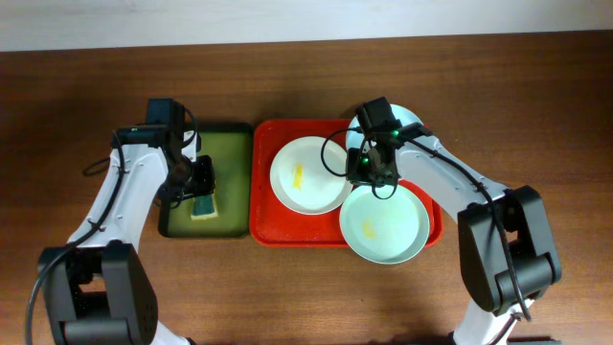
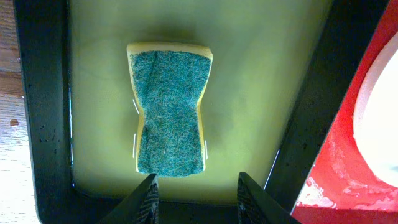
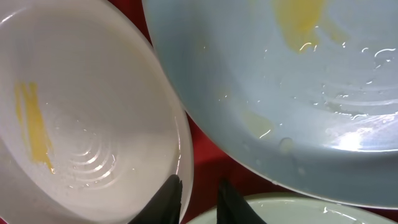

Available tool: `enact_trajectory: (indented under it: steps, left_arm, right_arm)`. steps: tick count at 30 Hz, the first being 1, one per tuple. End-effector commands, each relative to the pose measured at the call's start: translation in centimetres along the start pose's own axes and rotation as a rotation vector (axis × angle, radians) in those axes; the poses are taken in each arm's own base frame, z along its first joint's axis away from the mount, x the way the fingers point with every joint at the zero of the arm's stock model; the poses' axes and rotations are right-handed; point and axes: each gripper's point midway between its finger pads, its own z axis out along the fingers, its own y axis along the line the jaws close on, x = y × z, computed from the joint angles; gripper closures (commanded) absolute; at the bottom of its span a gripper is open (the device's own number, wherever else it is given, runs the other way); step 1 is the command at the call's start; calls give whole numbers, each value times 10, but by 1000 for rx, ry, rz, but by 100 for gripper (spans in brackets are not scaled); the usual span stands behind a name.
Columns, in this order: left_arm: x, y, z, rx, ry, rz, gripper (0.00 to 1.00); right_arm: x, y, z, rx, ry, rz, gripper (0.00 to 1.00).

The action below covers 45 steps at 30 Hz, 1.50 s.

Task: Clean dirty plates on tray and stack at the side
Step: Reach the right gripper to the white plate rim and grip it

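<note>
The red tray (image 1: pixel 262 226) holds three plates, each with a yellow smear. The white plate (image 1: pixel 308 174) lies on its left. The pale green plate (image 1: pixel 385 224) overhangs its front right corner. The pale blue plate (image 1: pixel 411 120) is at the back right, mostly hidden under my right arm. My right gripper (image 1: pixel 372 176) is low between them. In the right wrist view its jaws (image 3: pixel 199 188) are narrowly open and straddle the white plate's (image 3: pixel 81 118) rim, with the blue plate (image 3: pixel 292 81) and green plate (image 3: pixel 280 214) beside. My left gripper (image 1: pixel 196 182) is open and empty.
A dark green tray (image 1: pixel 226 144) sits left of the red tray and holds a yellow sponge with a green scrub face (image 1: pixel 204 205). In the left wrist view the sponge (image 2: pixel 171 109) lies just ahead of the open fingers (image 2: pixel 196 190). The red tray's edge (image 2: pixel 348 168) shows at the right.
</note>
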Motion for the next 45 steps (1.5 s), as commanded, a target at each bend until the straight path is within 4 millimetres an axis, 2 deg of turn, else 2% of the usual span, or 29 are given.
enact_trajectory:
  steps: [1,4,8,12,22,25,28,29,35,37,41,43,45]
  left_arm:
    - [-3,0,-1,-9,-6,4,61]
    - [-3,1,-1,-10,-5,4,60]
    - [-3,1,-1,-10,-5,4,60]
    - [-3,1,-1,-10,-5,4,60]
    - [-2,1,-1,-10,-1,4,59]
    - [-2,1,-1,-10,-1,4,59]
    - [-2,1,-1,-10,-2,4,59]
    - [-3,1,-1,-10,-5,4,59]
    - [-2,1,0,-12,-1,4,58]
    - [-2,7,5,-48,8,2,58]
    - [0,14,31,-81,65,-1,61]
    - [-4,16,43,-88,68,-1,62]
    - [-10,15,47,-84,51,0,62]
  right_arm:
    - [-2,-3,2,18,-14,9,80]
    - [-1,-2,10,4,-31,22,80]
    - [-1,-1,10,3,-32,21,84]
    - [3,7,11,6,-35,-5,84]
    - [2,3,12,29,-39,-4,84]
    - [4,1,20,36,-26,-2,83]
    - [1,3,22,22,-35,-4,88]
    - [1,3,22,21,-36,-4,96]
    - [5,11,22,-25,-11,7,96]
    - [5,11,22,-25,-11,7,96]
    - [5,11,22,-25,-11,7,96]
    - [5,11,22,-24,-11,7,96]
    - [5,11,22,-24,-11,7,96]
